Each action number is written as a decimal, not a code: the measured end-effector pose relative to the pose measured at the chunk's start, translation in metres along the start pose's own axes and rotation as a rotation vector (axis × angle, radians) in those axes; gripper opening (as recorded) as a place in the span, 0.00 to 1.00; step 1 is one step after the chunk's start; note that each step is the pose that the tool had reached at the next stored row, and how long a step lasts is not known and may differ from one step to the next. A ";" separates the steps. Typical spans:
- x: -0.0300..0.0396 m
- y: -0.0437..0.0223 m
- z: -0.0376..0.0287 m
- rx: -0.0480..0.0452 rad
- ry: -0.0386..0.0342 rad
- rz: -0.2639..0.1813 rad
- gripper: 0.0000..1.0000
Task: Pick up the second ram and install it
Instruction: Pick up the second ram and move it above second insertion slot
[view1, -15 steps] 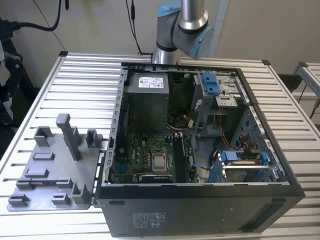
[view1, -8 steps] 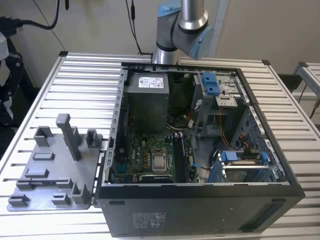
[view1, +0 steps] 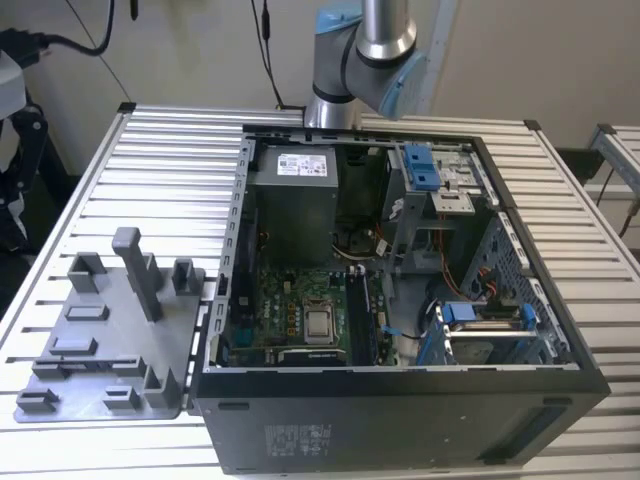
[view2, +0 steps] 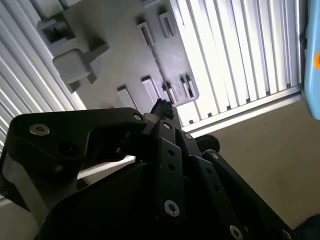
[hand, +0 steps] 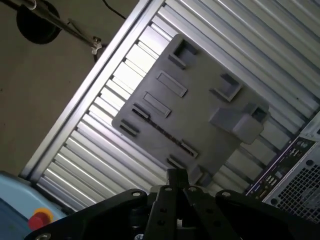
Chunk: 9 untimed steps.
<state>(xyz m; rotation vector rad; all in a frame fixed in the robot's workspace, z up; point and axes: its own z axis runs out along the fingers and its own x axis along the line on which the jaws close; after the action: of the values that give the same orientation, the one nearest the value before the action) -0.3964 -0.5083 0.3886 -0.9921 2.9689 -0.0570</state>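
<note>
Second ram (hand: 160, 127), a long, thin, dark memory stick, lies on the flat grey plastic tray with upright posts (hand: 200, 115); in both wrist views it reads as a narrow dark line (view2: 155, 62) running across the tray's face, each end held in a small grey holder, so it appears to stand on its long edge.

Black metal gripper (hand: 176, 175) hangs above the tray, its fingertips drawn together with no gap showing and nothing held between them; in the second wrist view the gripper's tip (view2: 161, 107) sits over the tray's near edge (view2: 115, 55), just past one end of the second ram; the tip is apart from the stick and does not touch it.

In the exterior view the tray (view1: 100, 350) rests on a ribbed aluminium table (view1: 170, 160); an open black computer case (view1: 400, 420) stands just beside the tray, toward the exterior view's right, its green board exposed; the silver and blue robot arm (view1: 360, 50) rises behind the case, on the side away from the tray.
</note>
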 end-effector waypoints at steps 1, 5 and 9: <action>0.0000 0.0000 0.0000 0.0002 -0.0003 -0.011 0.11; -0.0001 0.0000 -0.0001 0.0004 -0.0020 -0.063 0.11; -0.0002 0.0004 0.0001 0.0006 -0.0047 -0.126 0.11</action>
<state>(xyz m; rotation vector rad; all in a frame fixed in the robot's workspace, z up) -0.3965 -0.5078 0.3885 -1.1760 2.8985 -0.0565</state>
